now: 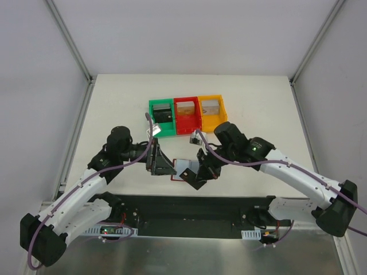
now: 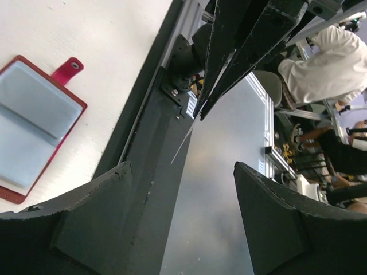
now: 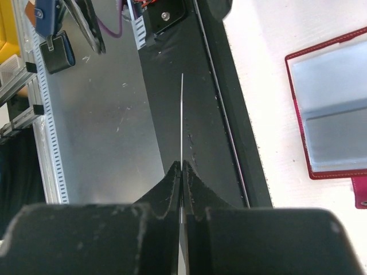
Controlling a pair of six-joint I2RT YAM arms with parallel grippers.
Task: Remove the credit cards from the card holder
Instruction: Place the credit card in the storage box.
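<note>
The card holder (image 1: 179,168), a dark red folding wallet, lies open on the table near its front edge, showing pale blue-grey pockets. It also shows in the left wrist view (image 2: 34,129) with its snap tab (image 2: 69,67), and in the right wrist view (image 3: 335,109). My right gripper (image 3: 182,167) is shut on a thin credit card (image 3: 182,114) seen edge-on, held over the black strip beside the holder. The same card (image 2: 184,140) hangs below the right gripper (image 2: 241,51) in the left wrist view. My left gripper (image 2: 180,220) is open and empty, left of the holder (image 1: 160,164).
Green (image 1: 162,118), red (image 1: 187,115) and orange (image 1: 212,112) plastic bins stand in a row behind the holder. A black base strip (image 1: 189,209) and a metal plate run along the table's near edge. Frame posts rise at the far corners.
</note>
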